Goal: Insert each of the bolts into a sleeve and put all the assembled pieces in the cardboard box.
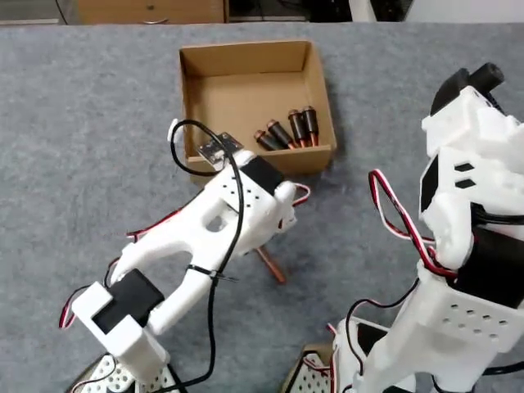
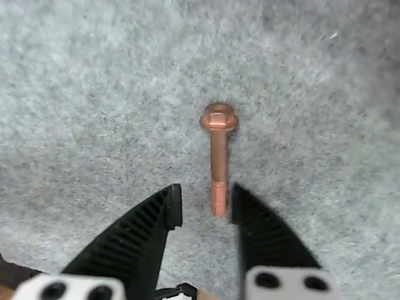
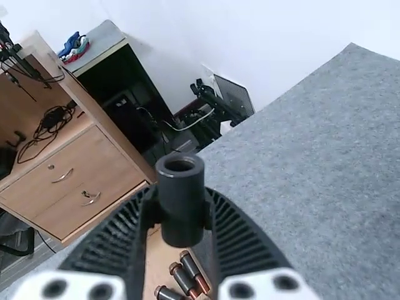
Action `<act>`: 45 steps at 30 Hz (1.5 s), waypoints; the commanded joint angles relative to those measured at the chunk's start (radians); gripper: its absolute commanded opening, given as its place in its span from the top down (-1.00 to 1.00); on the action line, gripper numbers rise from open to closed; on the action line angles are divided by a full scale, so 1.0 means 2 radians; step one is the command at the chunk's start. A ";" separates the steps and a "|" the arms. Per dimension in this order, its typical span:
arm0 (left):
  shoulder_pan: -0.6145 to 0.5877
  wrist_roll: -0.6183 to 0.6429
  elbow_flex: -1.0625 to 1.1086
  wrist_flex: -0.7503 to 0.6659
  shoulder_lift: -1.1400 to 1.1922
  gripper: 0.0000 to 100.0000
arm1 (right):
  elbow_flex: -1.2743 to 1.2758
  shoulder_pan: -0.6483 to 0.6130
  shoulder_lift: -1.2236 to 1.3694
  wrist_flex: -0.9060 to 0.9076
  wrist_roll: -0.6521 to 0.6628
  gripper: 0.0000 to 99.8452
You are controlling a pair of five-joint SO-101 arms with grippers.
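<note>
A copper bolt (image 2: 218, 156) lies flat on the grey felt, and its shaft (image 1: 270, 264) pokes out from under the left arm. My left gripper (image 2: 206, 206) is open, its black fingers (image 2: 156, 219) on either side of the bolt's threaded end. My right gripper (image 3: 180, 215) is raised at the right and shut on a black sleeve (image 3: 180, 197), held tilted with its bore facing up (image 1: 485, 75) and to the right. The cardboard box (image 1: 246, 57) stands at the back, with several assembled pieces (image 1: 288, 129) in its front right corner.
Grey felt covers the table. The right arm's white body (image 1: 458, 270) fills the right side. Wooden drawers (image 3: 69, 181) and a dark cabinet stand off the table behind the box. Open felt lies left of the box.
</note>
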 commanded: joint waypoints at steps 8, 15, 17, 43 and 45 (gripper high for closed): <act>0.002 0.002 -0.024 -0.015 0.057 0.71 | 0.016 0.007 0.002 -0.018 0.005 1.00; 0.002 0.002 -0.023 -0.050 0.099 0.71 | 0.016 0.007 0.001 -0.018 0.005 1.00; 0.002 0.002 -0.022 -0.060 0.107 0.72 | 0.016 0.007 0.001 -0.018 0.005 1.00; -0.048 0.001 -0.060 -0.058 0.192 0.96 | 0.016 0.004 0.002 -0.018 0.005 1.00; -0.056 0.001 -0.092 -0.028 0.192 0.96 | 0.016 0.004 0.002 -0.018 0.005 1.00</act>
